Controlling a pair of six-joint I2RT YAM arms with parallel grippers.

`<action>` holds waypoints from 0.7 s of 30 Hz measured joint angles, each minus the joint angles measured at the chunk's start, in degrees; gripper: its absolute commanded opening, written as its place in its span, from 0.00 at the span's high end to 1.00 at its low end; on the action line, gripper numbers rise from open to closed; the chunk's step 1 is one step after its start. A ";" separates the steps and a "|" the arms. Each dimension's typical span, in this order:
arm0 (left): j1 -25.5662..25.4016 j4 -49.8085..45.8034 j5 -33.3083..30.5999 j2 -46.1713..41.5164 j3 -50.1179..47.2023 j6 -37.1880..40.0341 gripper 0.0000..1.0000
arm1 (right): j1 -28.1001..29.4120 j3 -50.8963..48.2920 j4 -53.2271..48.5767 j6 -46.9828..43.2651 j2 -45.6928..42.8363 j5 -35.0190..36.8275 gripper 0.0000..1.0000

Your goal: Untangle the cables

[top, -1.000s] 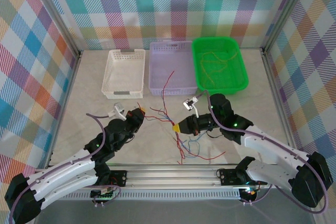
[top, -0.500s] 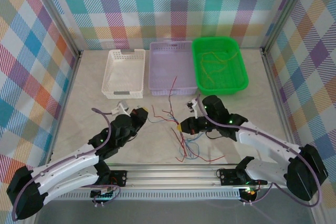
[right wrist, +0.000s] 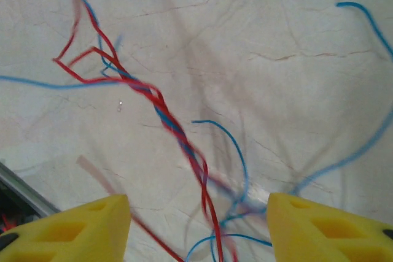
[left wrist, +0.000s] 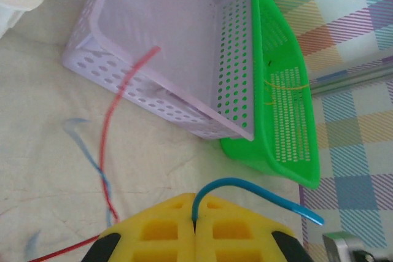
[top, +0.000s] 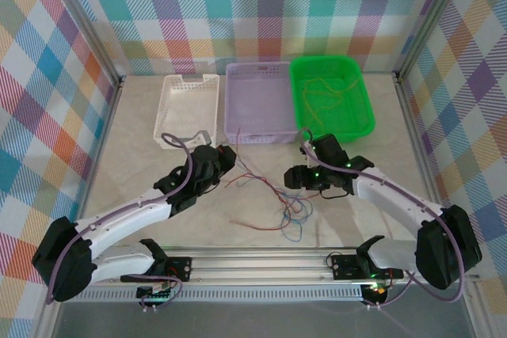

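I see left gripper (left wrist: 195, 228) clamped on blue strand (left wrist: 245, 183), right gripper (right wrist: 199, 222) spread wide, holding nothing, above red-blue cables (top: 291, 213) twisted on table (top: 142, 156); yellow ones (top: 323, 94) lie in green basket (top: 366, 127); I judge most untangling undone

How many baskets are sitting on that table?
3, in a row at the far side: a white basket on the left, a lilac basket in the middle, a green basket on the right.

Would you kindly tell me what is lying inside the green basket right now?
Thin yellow-olive cables lie loosely coiled on the floor of the green basket. Nothing else shows inside; the strip just behind its near wall is hidden.
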 measured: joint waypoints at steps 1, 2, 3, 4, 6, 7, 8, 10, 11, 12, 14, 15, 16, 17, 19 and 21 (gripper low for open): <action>0.04 0.00 0.46 0.70 0.46 0.44 1.00 | 0.00 0.00 -1.07 -0.11 -1.64 1.01 0.26; 0.04 0.00 0.90 1.31 0.76 0.79 1.00 | 0.00 0.00 -2.16 -0.15 -3.74 2.01 0.25; 0.04 0.00 1.33 1.70 0.87 0.92 1.00 | 0.00 0.00 -3.15 -0.15 -5.92 2.97 0.24; 0.04 -0.02 1.77 2.05 0.94 1.09 1.00 | 0.00 0.00 -4.09 0.02 -8.20 4.00 0.23; 0.04 -0.09 2.38 2.51 0.94 1.29 1.00 | 0.00 -0.07 -6.14 0.46 -12.35 6.10 0.23; 0.04 -0.09 2.84 2.58 0.94 1.46 1.00 | 0.00 -0.22 -7.08 0.76 -13.84 7.13 0.23; 0.04 -0.07 3.21 2.58 0.94 1.51 1.00 | 0.00 -0.68 -7.96 1.44 -14.99 8.20 0.23; 0.04 -0.02 3.76 2.58 0.94 1.84 1.00 | 0.00 -2.12 -8.87 2.23 -15.63 9.81 0.23; 0.04 -0.02 3.87 2.56 0.92 1.90 1.00 | 0.00 -3.17 -9.07 2.60 -15.30 10.38 0.24; 0.04 -0.02 4.11 2.49 0.92 1.92 1.00 | 0.00 -4.00 -9.22 3.04 -14.64 10.80 0.24; 0.04 -0.02 4.61 2.25 0.85 2.12 1.00 | 0.00 -5.55 -9.27 3.78 -12.17 11.65 0.24; 0.04 -0.02 4.85 2.05 0.83 2.23 1.00 | -0.02 -5.90 -9.11 4.15 -11.19 12.02 0.25; 0.04 -0.02 4.94 1.73 0.81 2.36 1.00 | -0.02 -6.05 -8.74 4.63 -10.03 12.72 0.27; 0.04 -0.02 5.18 1.29 0.81 2.56 1.00 | -0.02 -6.05 -7.91 4.98 -8.83 13.55 0.28; 0.04 -0.04 5.35 0.09 0.72 3.26 1.00 | -0.20 -6.03 -5.92 5.29 -6.25 14.64 0.31; 0.04 -0.09 5.35 -1.36 0.61 3.78 1.00 | -0.48 -5.81 -3.98 5.84 -2.60 15.45 0.34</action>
